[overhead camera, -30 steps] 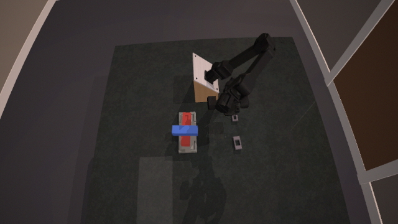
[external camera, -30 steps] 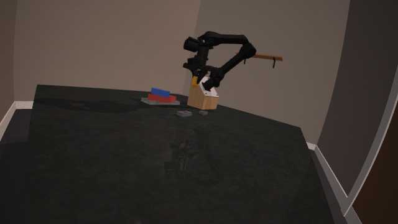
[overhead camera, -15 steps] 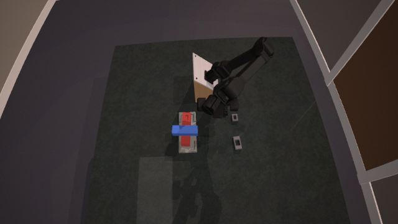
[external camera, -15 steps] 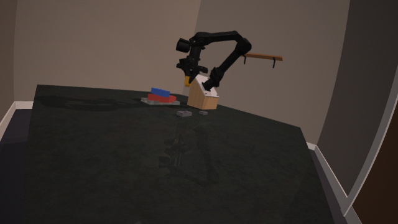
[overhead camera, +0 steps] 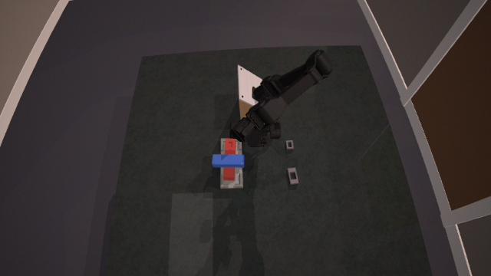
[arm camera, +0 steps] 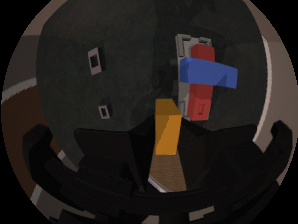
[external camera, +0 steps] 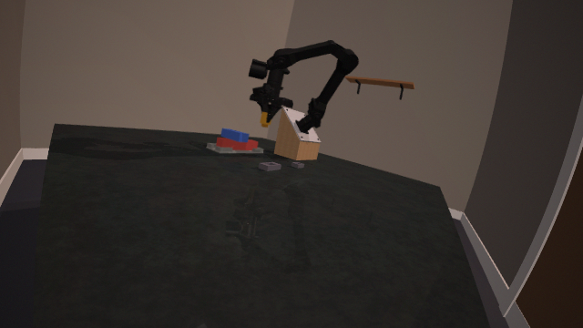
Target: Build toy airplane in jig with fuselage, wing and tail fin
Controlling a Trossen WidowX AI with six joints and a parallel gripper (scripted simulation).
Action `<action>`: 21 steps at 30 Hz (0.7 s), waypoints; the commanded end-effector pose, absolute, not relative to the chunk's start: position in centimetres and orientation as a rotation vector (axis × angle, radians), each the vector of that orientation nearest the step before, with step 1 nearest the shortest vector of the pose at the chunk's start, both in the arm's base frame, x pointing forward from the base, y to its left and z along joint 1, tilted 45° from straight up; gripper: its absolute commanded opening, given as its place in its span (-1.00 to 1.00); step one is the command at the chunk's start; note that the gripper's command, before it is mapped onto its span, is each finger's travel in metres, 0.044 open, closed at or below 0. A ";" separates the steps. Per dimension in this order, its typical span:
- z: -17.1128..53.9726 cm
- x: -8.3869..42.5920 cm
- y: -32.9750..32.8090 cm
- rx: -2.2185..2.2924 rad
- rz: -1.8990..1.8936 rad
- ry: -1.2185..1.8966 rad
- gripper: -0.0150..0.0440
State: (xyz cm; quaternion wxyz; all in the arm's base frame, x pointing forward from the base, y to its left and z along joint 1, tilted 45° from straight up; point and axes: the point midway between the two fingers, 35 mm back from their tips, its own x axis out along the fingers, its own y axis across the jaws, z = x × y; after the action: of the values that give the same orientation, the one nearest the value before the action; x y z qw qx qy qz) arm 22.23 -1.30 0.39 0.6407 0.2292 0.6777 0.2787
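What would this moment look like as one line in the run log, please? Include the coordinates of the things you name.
pincer (external camera: 264,119) (arm camera: 164,117): shut on fin (external camera: 264,119) (arm camera: 168,131) | fin: in air, off fuselage (overhead camera: 229,173) (external camera: 249,145) (arm camera: 201,95) | wing (overhead camera: 228,161) (external camera: 234,135) (arm camera: 207,73): across fuselage | fuselage: in cradle (overhead camera: 232,186) (external camera: 223,149) (arm camera: 184,46)

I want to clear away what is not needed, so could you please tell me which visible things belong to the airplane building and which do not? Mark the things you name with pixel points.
Part of the job:
- red fuselage (overhead camera: 229,174) (external camera: 248,145) (arm camera: 201,95)
- blue wing (overhead camera: 228,160) (external camera: 235,135) (arm camera: 207,73)
- orange tail fin (external camera: 264,119) (arm camera: 168,130), in the jaws
- grey cradle (overhead camera: 232,186) (external camera: 224,149) (arm camera: 183,92)

Apparently not needed now:
- two small hollow blocks, possibly emptied part holders
- wall shelf (external camera: 380,83)
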 end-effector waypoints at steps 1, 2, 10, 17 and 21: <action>-0.8 22.2 -2.2 0.523 0.632 1.549 -0.49; -1.1 22.2 -2.4 0.524 0.632 1.549 -0.49; -3.3 21.8 -3.8 0.533 0.633 1.550 -0.49; -5.3 21.2 -4.9 0.542 0.636 1.550 -0.49; -6.4 20.8 -5.4 0.547 0.638 1.549 -0.49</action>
State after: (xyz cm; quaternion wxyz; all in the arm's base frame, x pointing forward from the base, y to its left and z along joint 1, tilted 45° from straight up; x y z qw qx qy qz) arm 21.12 -4.90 -5.47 0.6373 0.2394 0.6771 0.2794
